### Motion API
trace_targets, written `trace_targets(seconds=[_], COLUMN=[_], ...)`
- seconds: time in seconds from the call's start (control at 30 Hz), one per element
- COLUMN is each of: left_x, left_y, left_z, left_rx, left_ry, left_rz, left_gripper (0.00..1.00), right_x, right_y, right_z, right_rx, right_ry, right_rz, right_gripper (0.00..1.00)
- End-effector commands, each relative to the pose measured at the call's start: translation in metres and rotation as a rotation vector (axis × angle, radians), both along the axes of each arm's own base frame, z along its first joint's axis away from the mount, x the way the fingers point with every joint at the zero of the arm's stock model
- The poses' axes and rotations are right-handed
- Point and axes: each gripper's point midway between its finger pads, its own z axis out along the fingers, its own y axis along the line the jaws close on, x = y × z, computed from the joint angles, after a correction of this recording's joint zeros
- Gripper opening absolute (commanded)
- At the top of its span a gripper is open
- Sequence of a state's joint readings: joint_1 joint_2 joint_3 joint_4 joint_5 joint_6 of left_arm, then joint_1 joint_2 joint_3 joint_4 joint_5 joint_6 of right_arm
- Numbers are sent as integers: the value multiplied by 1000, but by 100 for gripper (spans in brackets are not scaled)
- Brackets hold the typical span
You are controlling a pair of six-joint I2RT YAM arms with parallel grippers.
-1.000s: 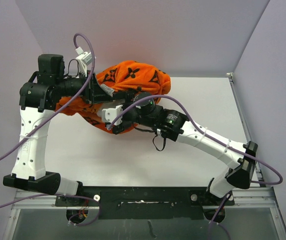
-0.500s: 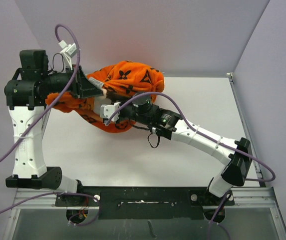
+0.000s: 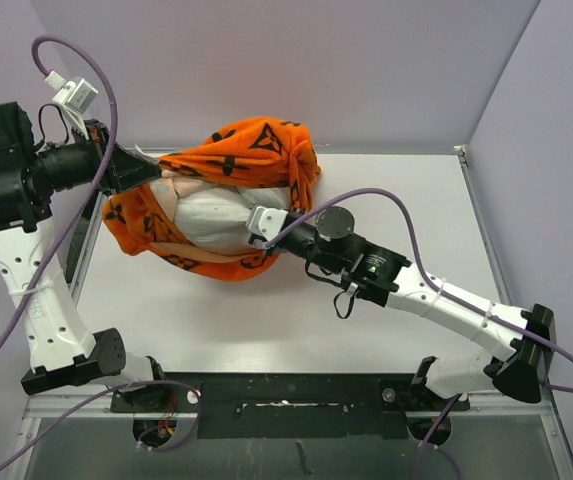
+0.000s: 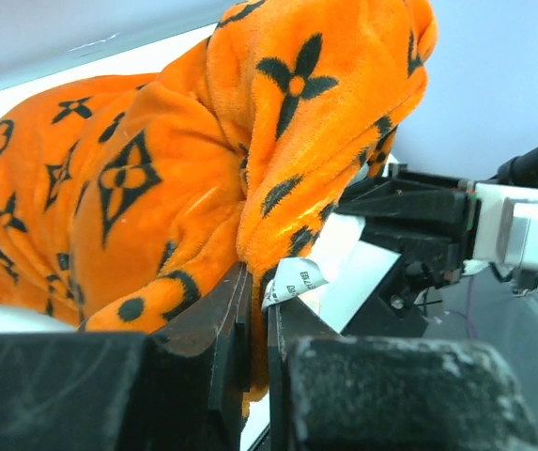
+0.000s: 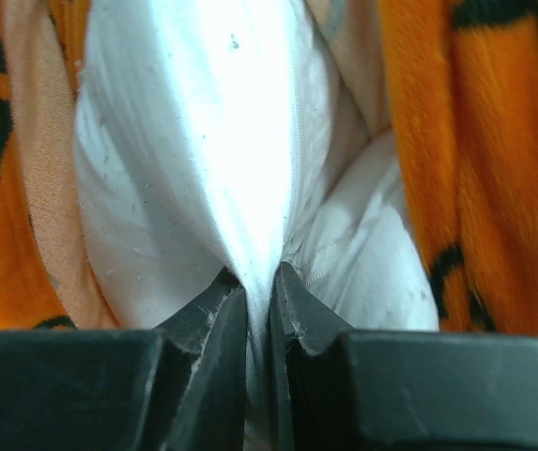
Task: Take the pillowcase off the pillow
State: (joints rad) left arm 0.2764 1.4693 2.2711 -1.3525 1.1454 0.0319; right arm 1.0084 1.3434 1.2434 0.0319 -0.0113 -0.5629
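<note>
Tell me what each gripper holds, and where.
Left gripper: the orange patterned fabric pillowcase, by its edge. Right gripper: the plump white pillow, by a pinched fold.

The left pincer [image 3: 154, 170] swings well to the left, dragging with it the pillowcase [image 3: 256, 150] edge nipped between its jaws. The cover stretches wider and opens, so the white pillow [image 3: 211, 215], hidden a second ago, now shows in the middle. The right pincer [image 3: 249, 224], clamped on pillow fabric, shifts slightly right, and its arm stretches out flatter towards the tabletop's [image 3: 366, 190] right edge
</note>
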Motion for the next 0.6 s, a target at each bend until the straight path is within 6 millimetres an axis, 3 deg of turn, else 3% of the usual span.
trace_targets(seconds=[0.0, 0.13, 0.27, 0.37, 0.43, 0.57], left_x=[26, 43, 57, 66, 72, 77], left_y=[49, 68, 72, 55, 39, -3], left_z=[33, 8, -22, -52, -85, -114], left_rx=[266, 345, 341, 349, 379, 334], left_ry=[-376, -364, -303, -238, -181, -134], left_rz=[235, 293, 300, 255, 224, 159], left_gripper=[0, 0, 0, 0, 0, 0], right_x=[33, 28, 21, 16, 12, -9], right_y=[-92, -108, -118, -122, -121, -98], right_z=[-57, -56, -58, -51, -40, -12], right_rx=[-75, -16, 17, 50, 82, 125], right_ry=[196, 215, 232, 236, 235, 241], right_rz=[-365, -388, -402, -401, -385, -277], right_gripper=[0, 0, 0, 0, 0, 0])
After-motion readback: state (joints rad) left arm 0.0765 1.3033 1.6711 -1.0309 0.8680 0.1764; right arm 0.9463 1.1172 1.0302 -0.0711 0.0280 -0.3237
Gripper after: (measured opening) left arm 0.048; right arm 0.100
